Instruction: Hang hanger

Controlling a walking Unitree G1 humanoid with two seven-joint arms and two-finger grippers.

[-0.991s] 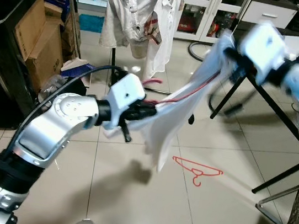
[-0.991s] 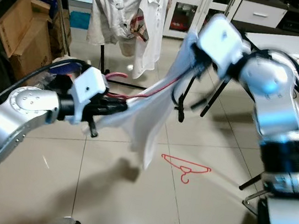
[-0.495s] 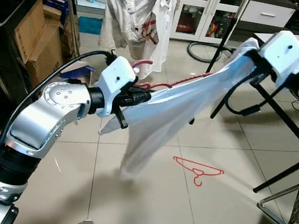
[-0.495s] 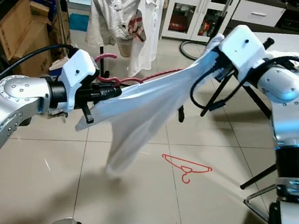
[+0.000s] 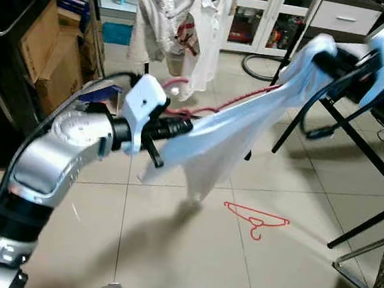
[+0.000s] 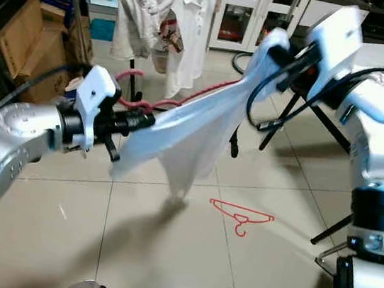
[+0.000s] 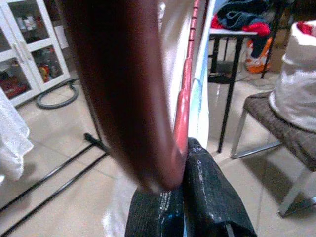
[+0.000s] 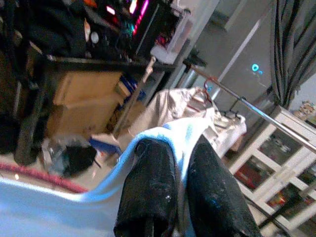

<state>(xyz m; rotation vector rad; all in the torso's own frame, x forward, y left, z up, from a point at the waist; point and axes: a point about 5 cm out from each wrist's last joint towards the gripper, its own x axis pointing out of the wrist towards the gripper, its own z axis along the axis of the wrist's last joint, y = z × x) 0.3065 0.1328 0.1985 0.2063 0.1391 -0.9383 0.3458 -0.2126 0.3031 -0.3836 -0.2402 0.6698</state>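
A white shirt (image 5: 229, 131) on a red hanger (image 5: 215, 108) is held stretched in the air between the two arms, above the tiled floor (image 5: 164, 240). The hanger end is clamped by the left gripper (image 5: 180, 124), whose two black fingers (image 7: 197, 197) are pressed together against the red plastic, with the pink hook (image 5: 174, 84) curling up just behind the gripper. The far corner of the shirt is pinched by the right gripper (image 5: 322, 58), raised higher near the black table legs (image 5: 363, 147); its fingers (image 8: 150, 182) are closed on a fold of the white cloth. The loose middle of the shirt is hanging down between them. A second red hanger (image 5: 256, 217) is lying flat on the floor below. Behind, pale clothes (image 5: 180, 24) are hung on a rack, and cardboard boxes (image 5: 47, 52) are stacked beside a dark shelf
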